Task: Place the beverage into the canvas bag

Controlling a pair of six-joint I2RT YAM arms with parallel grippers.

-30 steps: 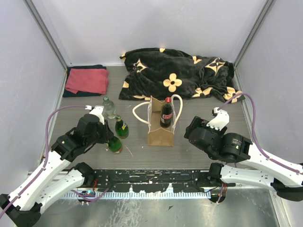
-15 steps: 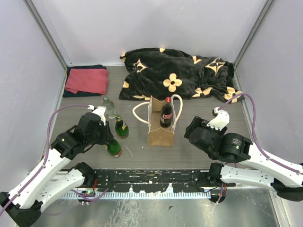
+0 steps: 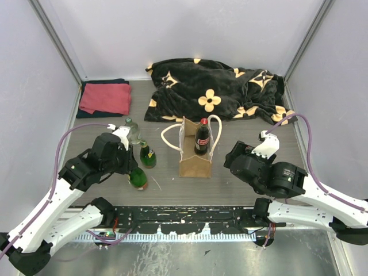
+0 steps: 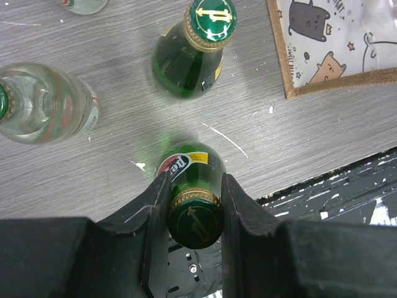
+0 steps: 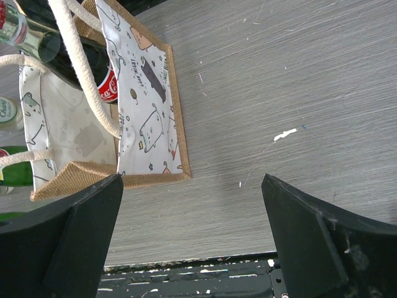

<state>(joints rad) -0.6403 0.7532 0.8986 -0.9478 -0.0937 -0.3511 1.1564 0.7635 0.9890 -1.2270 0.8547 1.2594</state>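
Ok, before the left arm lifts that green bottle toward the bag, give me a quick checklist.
1. Grip: the left tool is closed on the neck of the near green bottle: ok.
2. Neighbours: the second green bottle and the clear bottle stand apart from the held one: ok.
3. Target: the canvas bag is upright with its mouth open: ok.
4. Space: room left beside the cola bottle inside the bag: cannot tell.
5. Other arm: the right tool is open and off to the bag's side: ok.
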